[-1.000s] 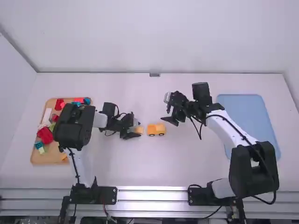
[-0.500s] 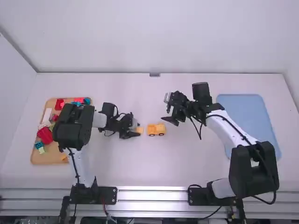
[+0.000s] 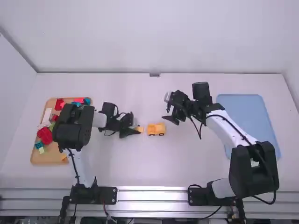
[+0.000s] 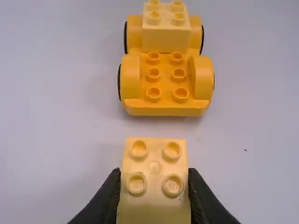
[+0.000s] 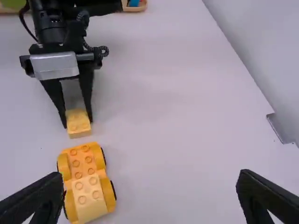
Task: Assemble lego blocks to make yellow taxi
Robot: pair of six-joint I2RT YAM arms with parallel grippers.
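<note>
The left gripper has its jaws closed in on the sides of a pale yellow block, low over the table, studs up. Just beyond the block, with a small gap between them, lies the yellow car, its long axis running away from these jaws, nearly in line with them. Its near end shows bare studs; the second block sits on its far end.

The next move probably turns on that line: lift the held block above the near wheel arches, carry it straight ahead, and lower it between them. Coming in low could shove the car away.

Past the car, the right gripper hangs with jaws wide and nothing between them. The left arm seems better placed for this step; the right could perhaps steady the car.
</note>
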